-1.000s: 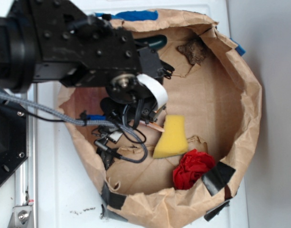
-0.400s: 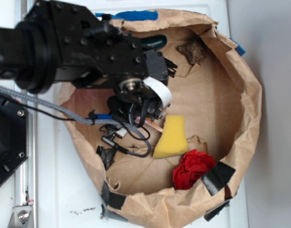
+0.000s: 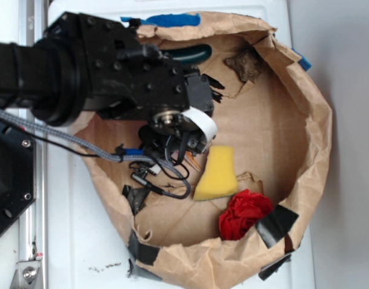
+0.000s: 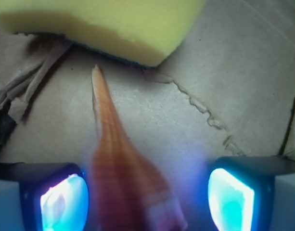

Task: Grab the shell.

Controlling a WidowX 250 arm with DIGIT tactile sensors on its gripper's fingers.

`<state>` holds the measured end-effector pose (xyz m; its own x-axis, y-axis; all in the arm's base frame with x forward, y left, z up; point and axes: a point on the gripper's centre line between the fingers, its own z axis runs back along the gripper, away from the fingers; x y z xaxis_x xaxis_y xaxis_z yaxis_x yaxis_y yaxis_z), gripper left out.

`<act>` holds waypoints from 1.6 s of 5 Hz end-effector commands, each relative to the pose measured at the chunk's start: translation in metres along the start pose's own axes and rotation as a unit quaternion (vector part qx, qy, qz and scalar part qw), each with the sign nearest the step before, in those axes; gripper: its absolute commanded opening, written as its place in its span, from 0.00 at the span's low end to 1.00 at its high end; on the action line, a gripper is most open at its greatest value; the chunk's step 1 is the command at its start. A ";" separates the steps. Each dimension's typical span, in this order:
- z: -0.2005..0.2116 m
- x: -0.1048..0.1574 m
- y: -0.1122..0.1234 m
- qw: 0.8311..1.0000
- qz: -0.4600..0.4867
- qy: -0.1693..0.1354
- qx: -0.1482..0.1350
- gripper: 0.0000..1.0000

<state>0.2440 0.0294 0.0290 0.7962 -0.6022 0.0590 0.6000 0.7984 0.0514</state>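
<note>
Shell position settled the coming move: the glossy orange-tan spiral shell [image 4: 119, 168] lay on the brown paper floor between the gripper's [image 4: 147, 197] two glowing blue finger pads [image 4: 65, 198], its broad ridged body close to the wrist camera and nearer the pad on the view's left than the one on the right. Its long axis ran away from the claw, tapering to a thin point that stopped just short of the yellow foam sponge [image 4: 104, 24], without touching it. The jaws stood open, a clear gap showing beside the shell on the right; I could not tell whether the left pad touched it. A straight close across the body looked sufficient, judging from this. In the exterior view the black arm reached over the left rim of the crumpled brown paper-bag basin [image 3: 316, 120], its wrist pointed down beside the sponge, and only the shell's tip [image 3: 196, 161] peeked out beneath it.
</note>
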 end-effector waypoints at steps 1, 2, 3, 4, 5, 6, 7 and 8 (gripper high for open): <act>0.002 0.013 -0.009 1.000 -0.024 -0.012 -0.002 0.70; 0.004 0.013 -0.008 1.000 -0.021 -0.015 -0.003 0.00; 0.004 0.013 -0.007 1.000 -0.021 -0.014 -0.003 0.00; 0.006 0.013 -0.006 1.000 -0.017 -0.014 -0.002 0.00; 0.024 0.014 -0.002 1.000 0.004 -0.014 -0.007 0.00; 0.062 0.017 0.007 0.997 0.064 -0.028 -0.029 0.00; 0.095 0.017 0.016 0.988 0.140 -0.035 -0.048 0.00; 0.125 0.020 0.012 0.968 0.248 -0.028 0.003 0.00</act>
<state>0.2454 0.0325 0.1355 0.9902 -0.1228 0.0672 0.1235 0.9923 -0.0067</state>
